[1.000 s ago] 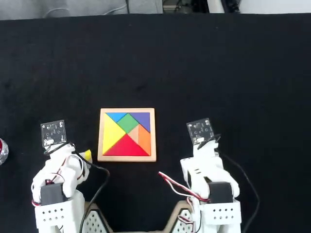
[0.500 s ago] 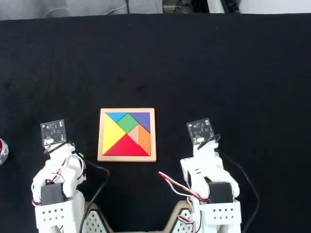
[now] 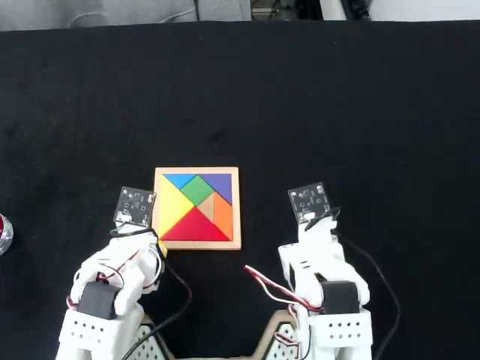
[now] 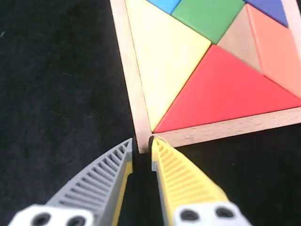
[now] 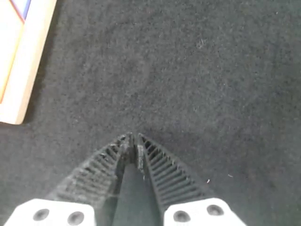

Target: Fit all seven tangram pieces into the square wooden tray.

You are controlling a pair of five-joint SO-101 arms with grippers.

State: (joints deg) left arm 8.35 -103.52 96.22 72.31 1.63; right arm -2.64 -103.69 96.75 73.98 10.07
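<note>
1. All seven tangram pieces (image 3: 196, 225) lie flush inside the square wooden tray (image 3: 196, 245), so we judge the fitting done.
2. Our left gripper (image 4: 141, 141), nearly closed and empty, points at the tray's near corner, perhaps to nudge it.
3. Our right gripper (image 5: 132, 137), closed on nothing, sits parked beside the tray.

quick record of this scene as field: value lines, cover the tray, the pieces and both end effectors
tray: square wooden tray on the black cloth
pieces in tray: seven, flat, filling the square
colours: yellow triangle; red triangle; green square; light blue triangle; dark blue piece; orange piece; tan triangle
left end effector: at the tray corner nearest the left arm
right end effector: shut, empty, over bare cloth right of the tray
task state: looks complete
</note>
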